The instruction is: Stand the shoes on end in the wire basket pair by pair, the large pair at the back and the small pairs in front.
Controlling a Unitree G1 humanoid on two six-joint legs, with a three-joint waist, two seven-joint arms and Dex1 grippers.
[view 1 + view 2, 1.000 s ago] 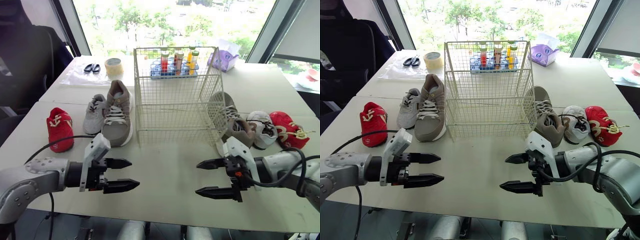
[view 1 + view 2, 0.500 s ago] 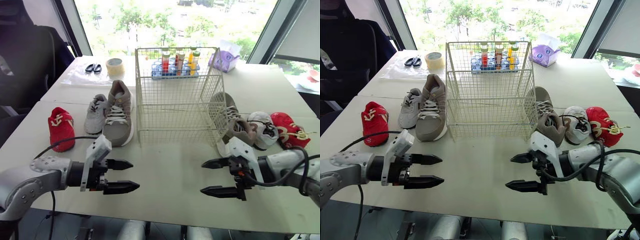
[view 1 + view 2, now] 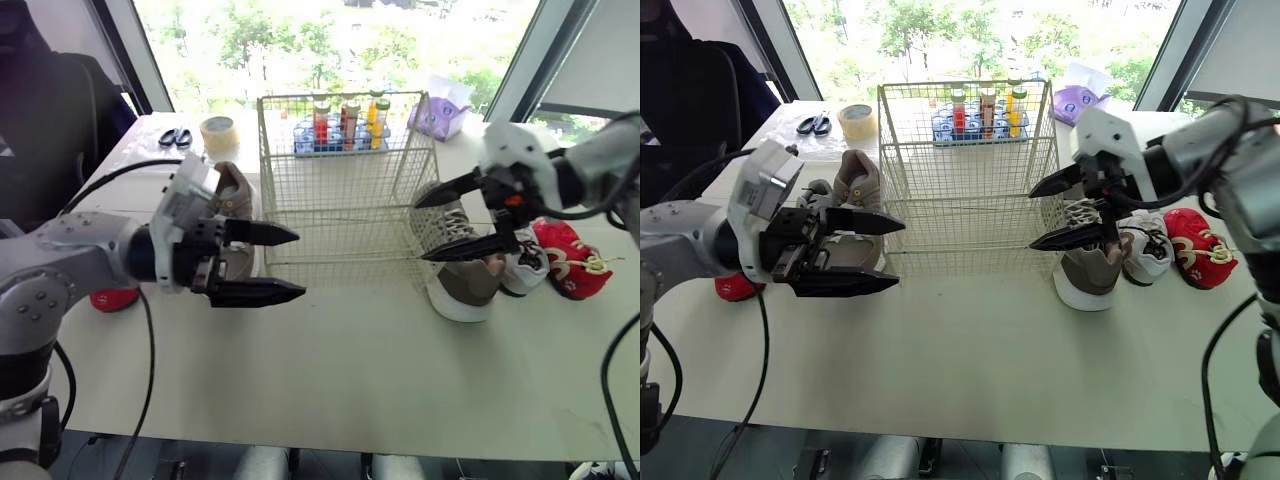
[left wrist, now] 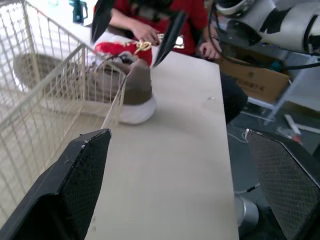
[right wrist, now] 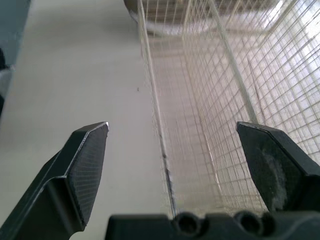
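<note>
wire basket | L pincer + R pincer now raised beside it | both spread, empty

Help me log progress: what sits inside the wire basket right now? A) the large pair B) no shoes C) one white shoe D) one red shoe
B: the wire basket holds no shoes; one large brown shoe lies on the table to its right and its mate to its left.

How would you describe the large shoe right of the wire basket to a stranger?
Find the wire basket in the middle of the table. Beside its right wall lies a grey-brown shoe with a white sole, much bigger than the white shoe and red shoe beyond it.
</note>
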